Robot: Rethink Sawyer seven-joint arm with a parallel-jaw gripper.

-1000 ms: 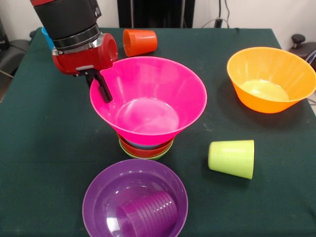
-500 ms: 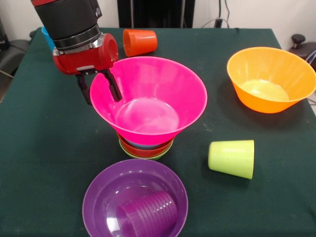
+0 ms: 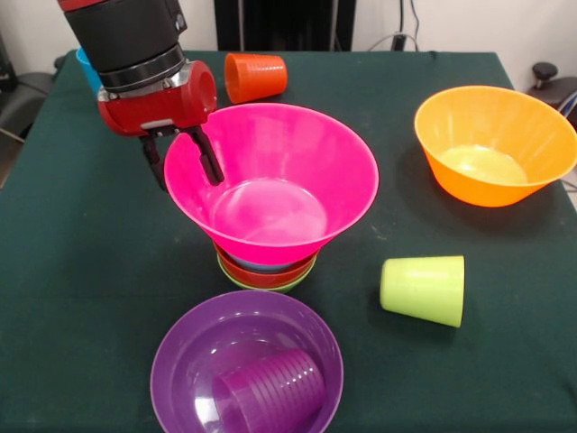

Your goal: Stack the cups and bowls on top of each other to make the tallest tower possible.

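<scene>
End effector (image 3: pixel 180 160) open, fingers straddling the pink bowl (image 3: pixel 270 185) rim, atop nested small bowls (image 3: pixel 266 271).

We count six bowls on the table. One large pink bowl (image 3: pixel 270 185) tops a nest of three small bowls: blue (image 3: pixel 261 264), orange-red (image 3: pixel 266 273), green (image 3: pixel 270 285), each showing only a rim. One wide purple bowl (image 3: pixel 246 361). One large orange-yellow bowl (image 3: pixel 496 144).

We count four cups. One orange cup (image 3: pixel 256 77) on its side. One lime green cup (image 3: pixel 424 290) on its side. One purple cup (image 3: pixel 270 391) lying inside the purple bowl. One blue cup (image 3: pixel 87 68), mostly hidden behind the arm.

Totals: six bowls, four cups, ten pieces. One robot gripper (image 3: pixel 182 162).
</scene>
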